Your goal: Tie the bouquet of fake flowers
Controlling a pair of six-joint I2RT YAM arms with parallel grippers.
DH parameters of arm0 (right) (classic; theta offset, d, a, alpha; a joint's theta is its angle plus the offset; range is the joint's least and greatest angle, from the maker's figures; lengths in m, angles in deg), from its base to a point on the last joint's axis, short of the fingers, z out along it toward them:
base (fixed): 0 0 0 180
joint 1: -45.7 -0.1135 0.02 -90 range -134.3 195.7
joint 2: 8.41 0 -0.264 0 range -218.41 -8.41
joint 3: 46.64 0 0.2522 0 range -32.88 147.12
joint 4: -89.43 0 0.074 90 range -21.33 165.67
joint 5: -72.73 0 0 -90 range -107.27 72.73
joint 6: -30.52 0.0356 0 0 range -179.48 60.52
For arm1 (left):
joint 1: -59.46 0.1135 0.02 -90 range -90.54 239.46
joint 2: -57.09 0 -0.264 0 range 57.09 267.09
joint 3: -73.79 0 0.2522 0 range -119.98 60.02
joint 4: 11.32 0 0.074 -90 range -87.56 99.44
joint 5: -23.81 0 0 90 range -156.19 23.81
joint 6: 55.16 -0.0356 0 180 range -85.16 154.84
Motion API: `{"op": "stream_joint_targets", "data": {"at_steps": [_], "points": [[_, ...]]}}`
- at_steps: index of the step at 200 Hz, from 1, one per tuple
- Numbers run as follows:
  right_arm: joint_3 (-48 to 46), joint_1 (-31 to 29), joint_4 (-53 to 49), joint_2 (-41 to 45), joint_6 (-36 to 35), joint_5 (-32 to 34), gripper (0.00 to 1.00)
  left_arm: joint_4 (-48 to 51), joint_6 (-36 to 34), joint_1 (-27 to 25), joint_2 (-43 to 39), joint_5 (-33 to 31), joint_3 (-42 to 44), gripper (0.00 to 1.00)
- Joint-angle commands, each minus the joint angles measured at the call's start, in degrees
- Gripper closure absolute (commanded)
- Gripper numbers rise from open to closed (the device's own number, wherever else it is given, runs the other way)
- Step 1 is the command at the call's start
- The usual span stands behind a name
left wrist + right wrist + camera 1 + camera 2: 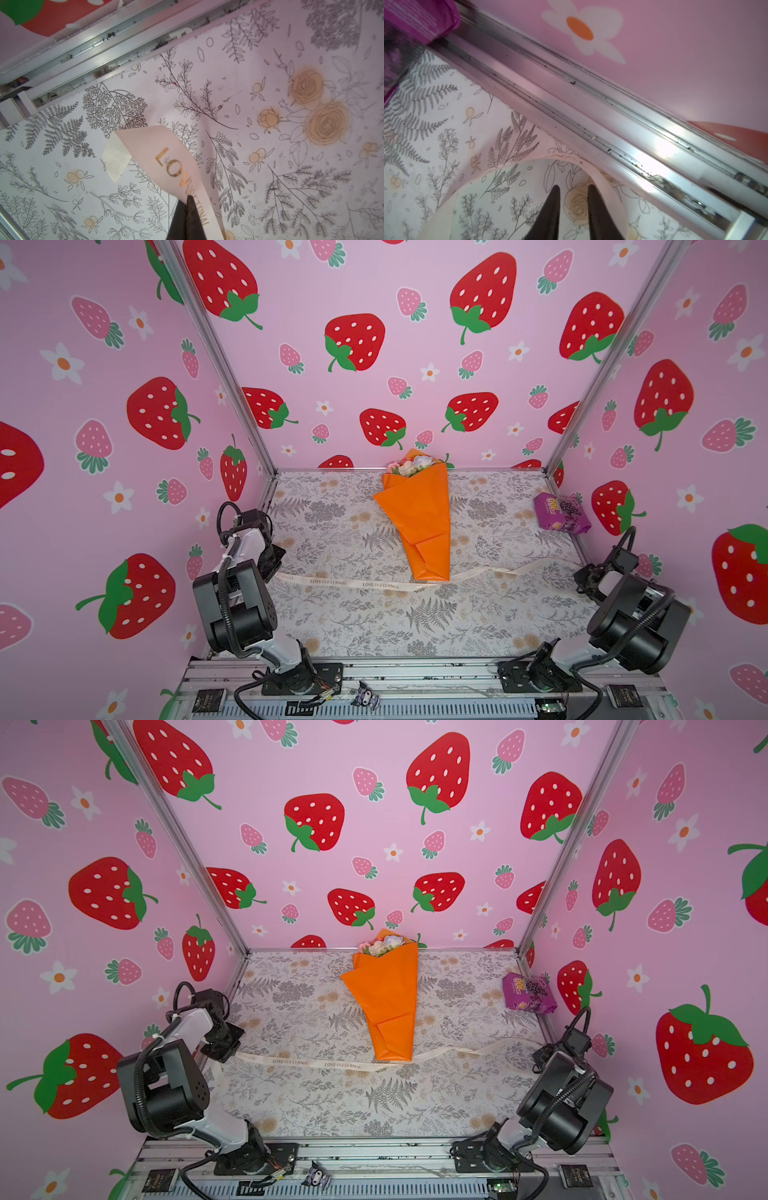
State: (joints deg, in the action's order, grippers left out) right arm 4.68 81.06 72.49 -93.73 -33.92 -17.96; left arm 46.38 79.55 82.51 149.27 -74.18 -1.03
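Observation:
The bouquet of fake flowers (419, 522) (386, 1002) lies on the table at the middle back, wrapped in orange paper, with its pink and white blooms (411, 466) against the back wall. A cream ribbon (374, 585) (332, 1065) printed LOVE IS ETERNAL runs across the table under the bouquet's narrow end. My left gripper (188, 199) (272, 570) is shut on the ribbon (155, 153) near its left end. My right gripper (573, 187) (582, 585) stands open over the table by the ribbon's right end. That ribbon (608, 191) curves past one finger, outside the gap.
A purple snack packet (561, 514) (528, 994) (415, 18) lies at the back right by the wall. Aluminium frame rails (93, 47) (612, 116) edge the floral table sheet (353, 622) close to both grippers. Strawberry-print walls enclose three sides.

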Motion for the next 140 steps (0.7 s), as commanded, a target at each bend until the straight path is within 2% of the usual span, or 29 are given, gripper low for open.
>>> {"op": "stream_joint_targets", "data": {"at_steps": [1,25,30,46,67,82,95,108,140], "points": [[3.16,-2.01,-1.73,2.27,-2.73,0.64,0.74,1.09,0.16,0.12,-1.71,-0.80,0.05,1.00],[4.14,-8.69,-3.96,6.56,-3.50,-2.75,0.71,-1.38,-1.23,0.05,-3.14,4.01,1.19,1.00],[4.23,-10.03,-4.25,7.40,-3.37,-4.49,0.70,-2.30,-1.64,-0.23,-3.74,5.59,1.69,0.96],[4.39,-14.57,-4.48,9.89,-2.06,-11.52,0.66,-6.24,-2.41,-1.94,-7.03,9.32,4.01,0.59],[3.29,-22.13,0.97,11.49,0.68,-20.43,0.60,-12.92,-2.43,-5.78,-11.21,15.31,7.35,0.31],[3.13,-27.04,5.27,10.12,3.14,-24.72,0.57,-16.55,-3.39,-10.57,-11.98,18.52,7.31,0.18],[3.88,-31.19,9.42,7.17,4.62,-28.05,0.54,-18.06,-4.50,-16.11,-10.40,19.85,4.97,0.14],[6.61,-35.35,10.17,3.70,4.99,-28.08,0.53,-20.05,-5.48,-21.51,-7.07,23.08,1.80,0.14],[12.58,-42.50,15.71,-5.87,6.74,-31.37,0.50,-26.44,-6.89,-31.67,5.35,33.18,-7.32,0.13]]}}
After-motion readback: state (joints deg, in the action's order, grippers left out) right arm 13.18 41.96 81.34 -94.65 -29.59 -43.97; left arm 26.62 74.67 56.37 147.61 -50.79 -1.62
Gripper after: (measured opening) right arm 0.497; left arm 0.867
